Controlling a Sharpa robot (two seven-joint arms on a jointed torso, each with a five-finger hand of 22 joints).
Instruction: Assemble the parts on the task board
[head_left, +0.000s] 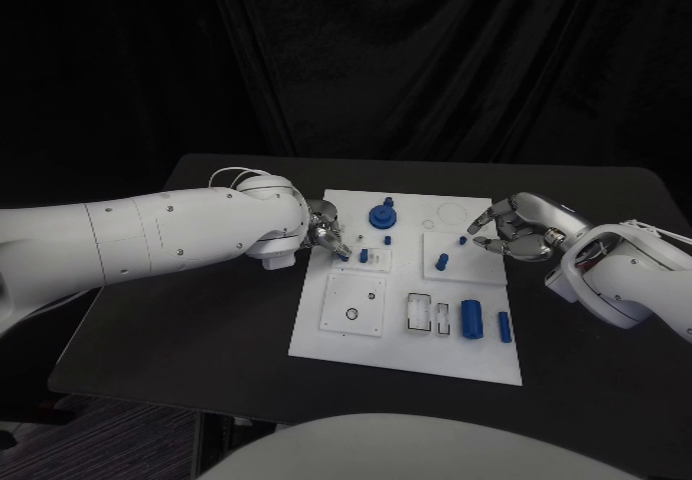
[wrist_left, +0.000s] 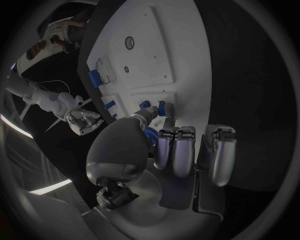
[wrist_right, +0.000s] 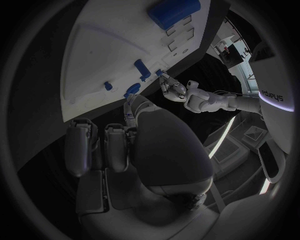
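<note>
Blue part (head_left: 364, 256) pinched at the left robot hand (head_left: 325, 232), poised over the task board (head_left: 346, 345), likely for seating; right robot hand (head_left: 519, 230) hovers curled, grip unclear.

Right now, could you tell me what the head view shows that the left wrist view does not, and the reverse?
The head view alone takes in the whole task board with its near end, where two blue cylinders lie. The left wrist view alone shows the underside of the left hand, with a small blue part just under its fingertips; whether it is pinched I cannot tell. Both show the right hand at the board's right edge and the blue parts along the board.
</note>
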